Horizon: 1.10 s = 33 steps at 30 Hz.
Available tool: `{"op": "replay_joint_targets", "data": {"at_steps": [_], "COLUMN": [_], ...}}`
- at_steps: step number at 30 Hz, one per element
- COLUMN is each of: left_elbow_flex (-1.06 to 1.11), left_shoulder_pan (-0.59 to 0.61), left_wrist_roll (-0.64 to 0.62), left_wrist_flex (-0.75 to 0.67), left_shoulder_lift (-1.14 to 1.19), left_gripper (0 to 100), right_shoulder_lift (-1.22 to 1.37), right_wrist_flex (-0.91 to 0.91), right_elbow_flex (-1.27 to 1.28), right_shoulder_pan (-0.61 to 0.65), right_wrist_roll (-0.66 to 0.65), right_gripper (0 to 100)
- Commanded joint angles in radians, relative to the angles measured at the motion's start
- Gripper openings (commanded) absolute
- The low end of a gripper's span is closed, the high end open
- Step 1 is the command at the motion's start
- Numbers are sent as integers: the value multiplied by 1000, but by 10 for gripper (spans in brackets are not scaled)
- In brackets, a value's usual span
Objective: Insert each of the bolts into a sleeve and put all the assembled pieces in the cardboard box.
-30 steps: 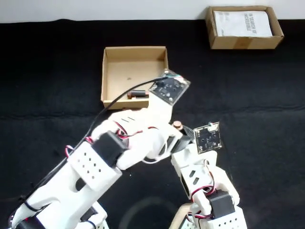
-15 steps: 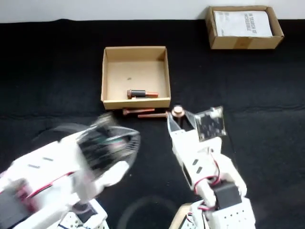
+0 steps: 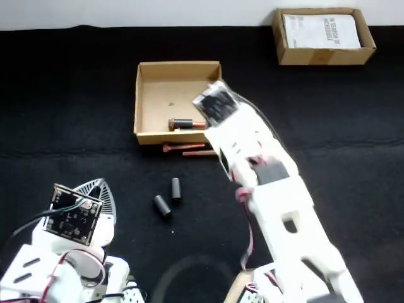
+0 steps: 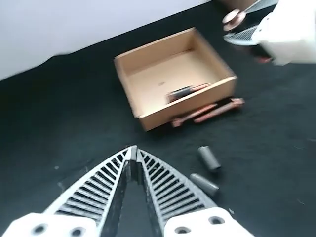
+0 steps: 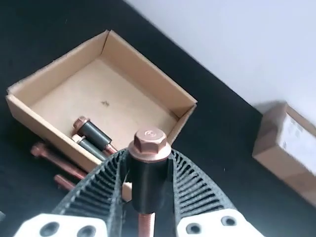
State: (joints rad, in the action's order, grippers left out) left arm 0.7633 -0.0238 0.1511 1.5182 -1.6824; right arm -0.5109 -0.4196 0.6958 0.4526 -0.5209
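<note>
The open cardboard box [image 3: 170, 88] holds an assembled bolt-and-sleeve [image 3: 185, 124]. Two bare copper bolts [image 3: 189, 149] lie just outside its near wall. Two black sleeves [image 3: 175, 188] [image 3: 162, 206] lie further forward on the mat. My right gripper [image 5: 148, 155] is shut on a copper bolt seated in a black sleeve [image 5: 147, 170], held upright above the box's near right corner [image 5: 185, 111]. The left wrist view shows that gripper [image 4: 242, 30] beside the box [image 4: 163, 74]. My left gripper [image 4: 133, 148] is shut and holds nothing, raised at the table's near left [image 3: 96, 185].
A second cardboard box [image 3: 323, 35] with a white sheet inside stands at the far right. The black mat [image 3: 76, 126] covers the table, and a white wall runs behind it. The right arm [image 3: 271, 183] stretches across the middle right.
The left arm has pulled back from the box to the near left corner. The right arm has reached forward with its bolt and sleeve to the box's near right corner.
</note>
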Motion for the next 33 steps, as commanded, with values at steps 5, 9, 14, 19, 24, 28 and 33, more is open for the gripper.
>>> {"op": "replay_joint_targets", "data": {"at_steps": [5, 9, 14, 19, 24, 28, 33], "left_elbow_flex": [268, 346, 443, 522, 558, 578, 665], "left_shoulder_pan": [289, 366, 389, 387, 386, 386, 384], "left_wrist_roll": [-2, -2, -2, -2, -2, -2, -2], "left_wrist_flex": [-94, -132, -143, -144, -150, -150, -150], "left_shoulder_lift": [-114, -128, -134, -134, -134, -134, -134], "left_gripper": [9, 9, 9, 9, 9, 9, 9], "right_shoulder_lift": [467, 722, 947, 1003, 995, 921, 746], "right_wrist_flex": [28, 24, 7, -93, -150, -203, -404], "right_elbow_flex": [-404, -565, -702, -754, -759, -757, -751], "right_shoulder_pan": [16, 18, 36, 91, 99, 97, 124], "right_wrist_roll": [-216, -328, -387, -269, -163, -158, -147], "right_gripper": [8, 8, 9, 46, 181, 183, 183]}}
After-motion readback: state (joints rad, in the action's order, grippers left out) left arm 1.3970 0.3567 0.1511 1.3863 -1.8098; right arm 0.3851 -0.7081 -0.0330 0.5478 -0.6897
